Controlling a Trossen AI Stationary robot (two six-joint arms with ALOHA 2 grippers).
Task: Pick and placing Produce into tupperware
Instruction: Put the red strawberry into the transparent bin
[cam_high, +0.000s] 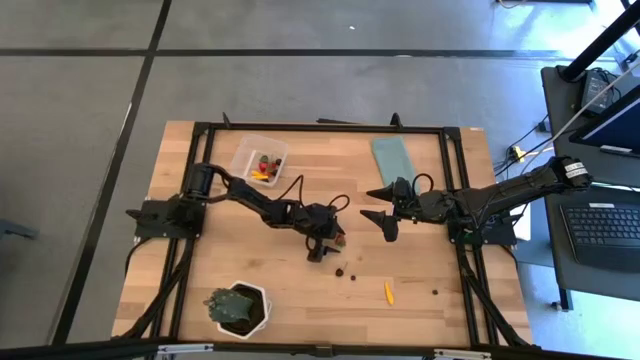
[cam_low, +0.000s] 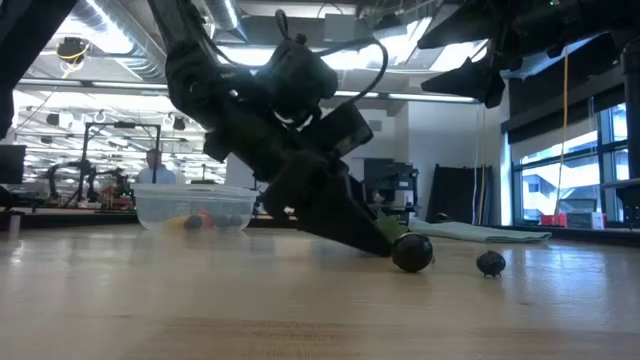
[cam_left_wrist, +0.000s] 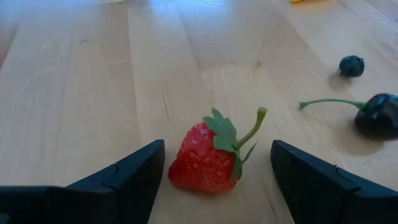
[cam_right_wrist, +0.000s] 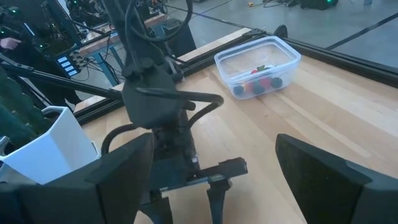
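A red strawberry (cam_left_wrist: 208, 160) with a green leafy cap and stem lies on the pale wooden worktop (cam_left_wrist: 81, 93), between the two dark fingers (cam_left_wrist: 124, 183) of the left tool (cam_left_wrist: 214, 171), which stand wide apart on either side without touching it. Off to one side rests a dark cherry (cam_left_wrist: 378, 116) (its green stem points toward the strawberry), and beyond it a small dark berry (cam_left_wrist: 351, 65). A sliver of yellow (cam_left_wrist: 309, 1) shows at the far edge.

The left pincer (cam_high: 331, 243) angled low at frame centre, fingers spread wide; the right pincer (cam_high: 384, 209) hung raised to its right, likewise parted.
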